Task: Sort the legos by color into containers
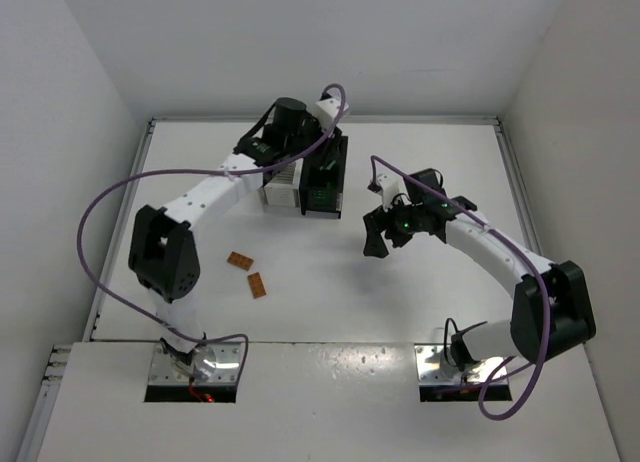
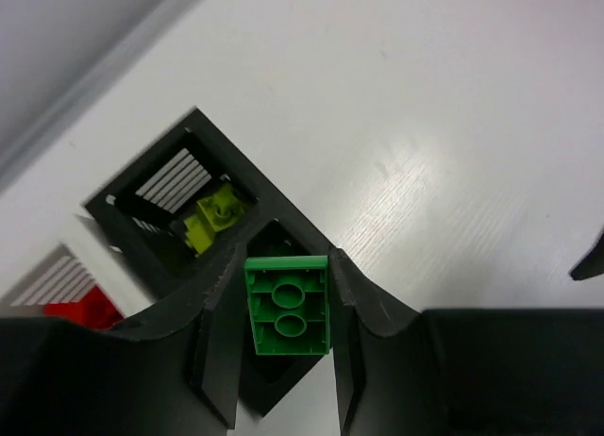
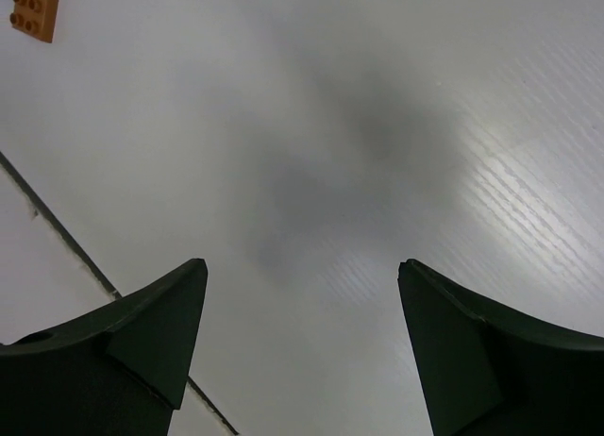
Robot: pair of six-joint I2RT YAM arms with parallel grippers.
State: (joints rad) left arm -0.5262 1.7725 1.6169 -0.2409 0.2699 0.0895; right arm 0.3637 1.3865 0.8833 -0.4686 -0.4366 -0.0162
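1. Left gripper (image 2: 286, 262) clamps a glossy rectangular green plastic brick (image 2: 288, 306), long axis up-frame, lower centre, at the slatted black square bin (image 2: 127, 214) corner.
2. Right gripper (image 3: 302, 271) stands open over smooth white tabletop (image 3: 377, 96).

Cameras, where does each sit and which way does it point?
Top external: above and behind, looking down at table; left arm, right arm show.
Left wrist: down past the left gripper, holding a green brick, onto the black bin.
Right wrist: down at the table through the open right gripper.
Shared: black bin, top and left wrist.
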